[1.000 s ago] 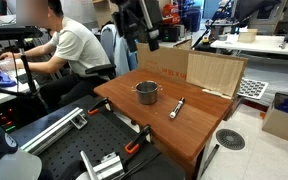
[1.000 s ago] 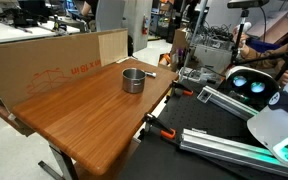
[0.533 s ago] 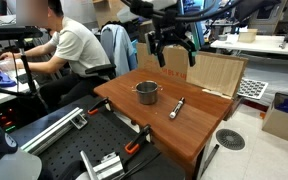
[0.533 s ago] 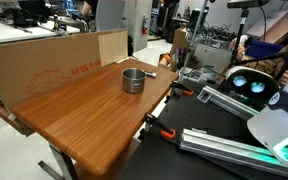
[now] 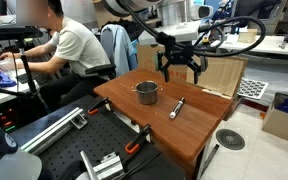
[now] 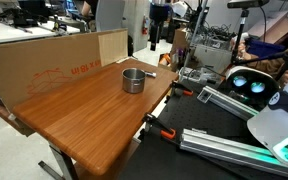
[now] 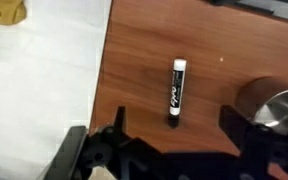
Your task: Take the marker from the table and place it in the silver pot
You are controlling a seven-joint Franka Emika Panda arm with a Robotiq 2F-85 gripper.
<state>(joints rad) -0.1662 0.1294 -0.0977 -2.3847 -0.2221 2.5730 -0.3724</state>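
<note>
The marker, dark with a whitish section, lies flat on the reddish-brown table, a little to the right of the silver pot. My gripper hangs open and empty in the air above the marker. In the wrist view the marker lies lengthwise between my two dark fingers, with the gripper midway over its dark end, and the pot shows at the right edge. The pot and marker also show in an exterior view.
A cardboard sheet stands along the table's back edge. A seated person is to the left of the table at a white desk. Orange clamps grip the table's front edge. Pale floor lies beside the table.
My gripper has swung in from the upper left, moving right and down, and now hangs over the marker. The marker and pot have not moved.
</note>
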